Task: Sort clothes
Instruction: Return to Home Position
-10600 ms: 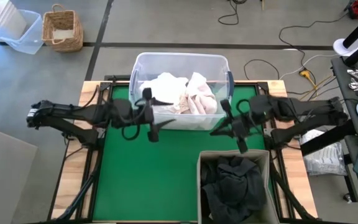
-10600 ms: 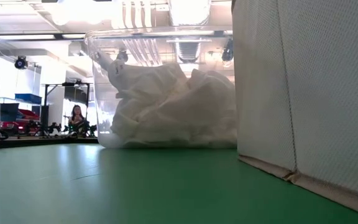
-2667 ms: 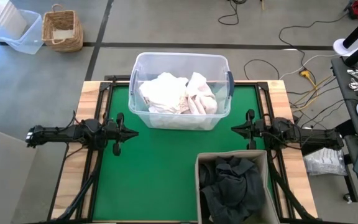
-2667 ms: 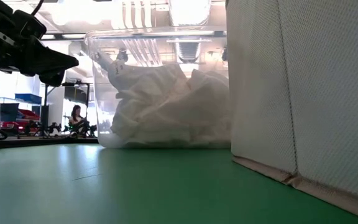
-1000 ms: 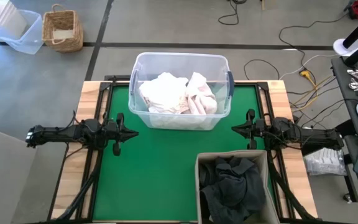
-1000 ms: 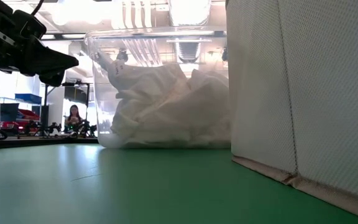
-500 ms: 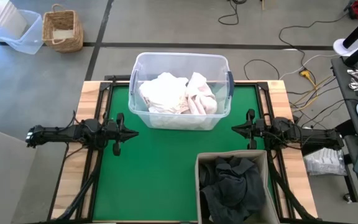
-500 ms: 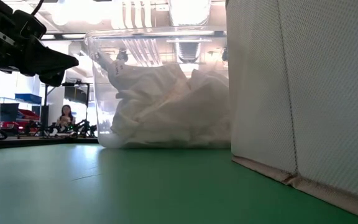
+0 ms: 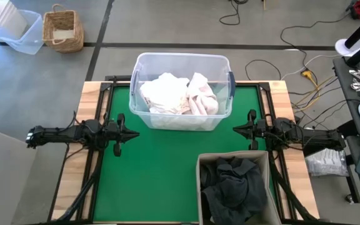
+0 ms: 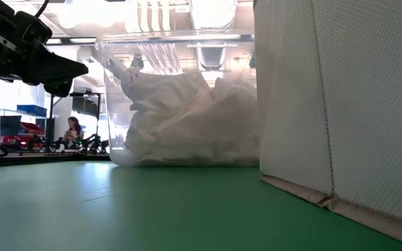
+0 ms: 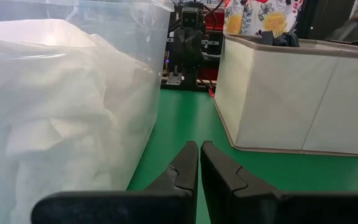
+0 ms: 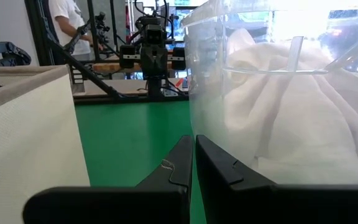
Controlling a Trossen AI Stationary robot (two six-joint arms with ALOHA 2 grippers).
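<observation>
Both closed, empty: left gripper point(image 9: 132, 132) and right gripper point(image 9: 238, 129) flank the mat point(image 9: 161, 162); whites point(image 9: 179, 94) lie far between them, darks point(image 9: 233, 181) near, rightward.

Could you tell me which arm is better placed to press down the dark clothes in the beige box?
Probably the right. The right gripper, jaws shut, sits close to the beige box holding the dark clothes; the left gripper, also shut, waits on the far side of the green mat.
</observation>
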